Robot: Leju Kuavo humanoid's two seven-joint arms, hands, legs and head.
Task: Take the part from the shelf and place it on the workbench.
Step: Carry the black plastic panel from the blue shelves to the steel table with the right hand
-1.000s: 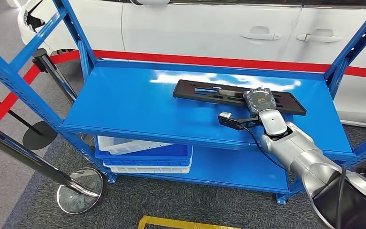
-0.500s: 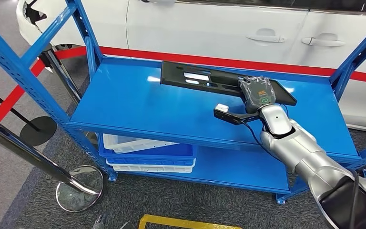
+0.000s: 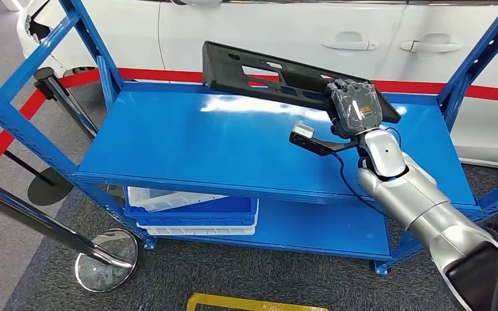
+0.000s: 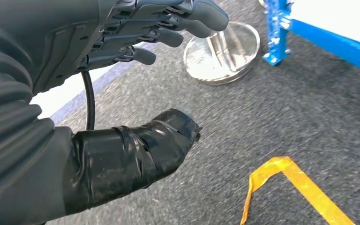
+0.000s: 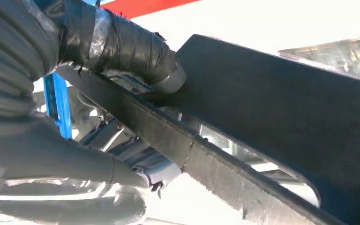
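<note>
While the left hand (image 4: 136, 70) hangs empty with fingers apart, the right hand (image 3: 355, 109) clamps the long black part (image 3: 279, 74), tilted clear above the blue shelf's (image 3: 168, 139) far right.

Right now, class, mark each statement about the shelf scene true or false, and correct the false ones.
1. The right hand grips the black part. True.
2. The part lies flat on the shelf. False: it is lifted clear of the shelf top and tilted.
3. The left hand holds a bin. False: it holds nothing and its fingers are apart, above the carpet.
4. Stacked bins sit on the lower shelf level. True.
5. A white car stands behind the shelf. True.
</note>
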